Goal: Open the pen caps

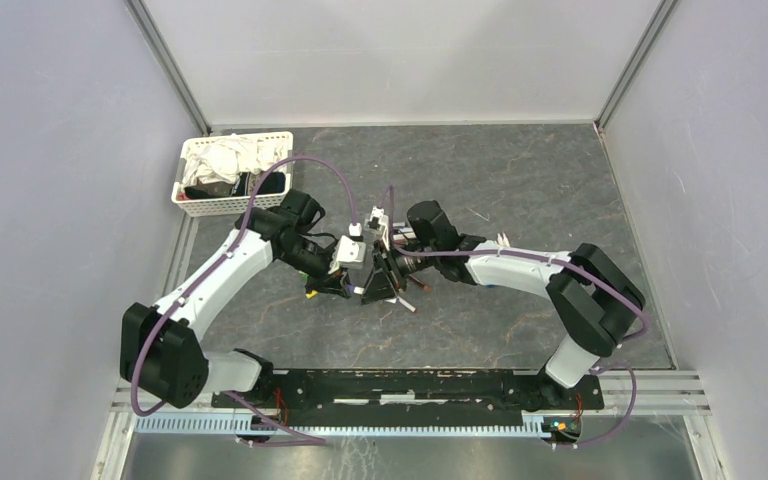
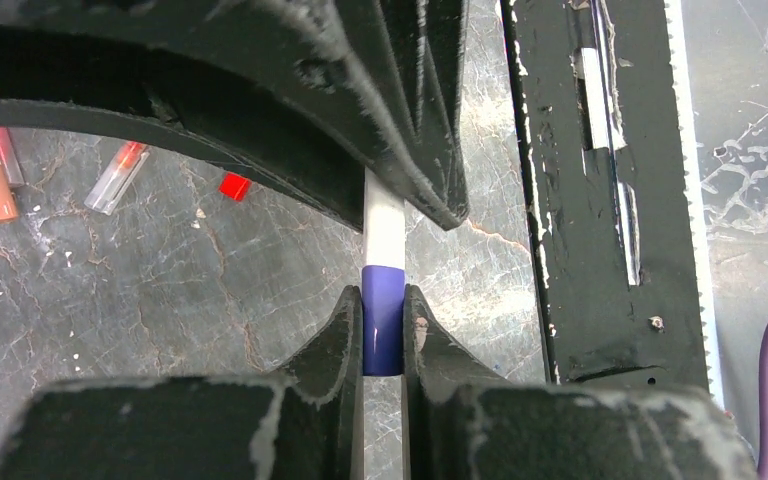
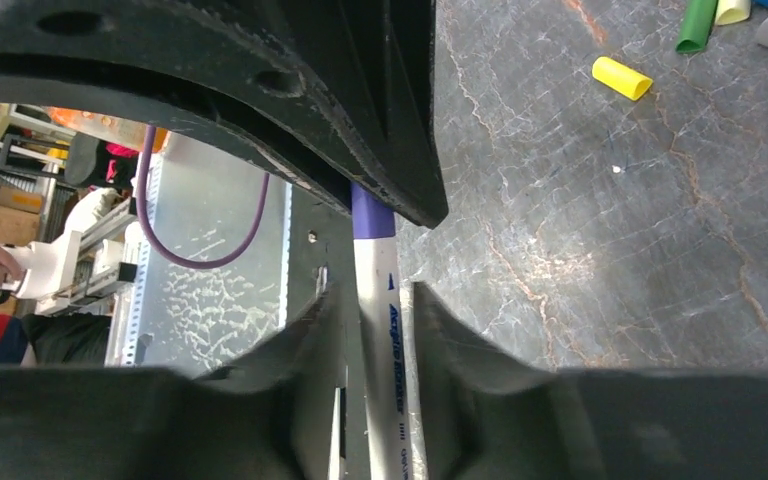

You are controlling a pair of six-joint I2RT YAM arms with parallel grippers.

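The left end effector [image 2: 382, 335] is clenching the smooth purple cap [image 2: 382, 300] of a slim white pen [image 3: 388, 350]. The right end effector [image 3: 373, 310] is closing around the pen's printed barrel, well above the grey marbled bench [image 3: 610, 220]. A red cap [image 2: 234, 186] and a stubby yellow cap [image 3: 622, 78] are lying loose there.

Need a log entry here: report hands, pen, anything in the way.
Left hand shut on the purple cap. Right hand closing around the pen barrel. Cap not yet off. Nothing blocking; loose yellow cap lies aside.
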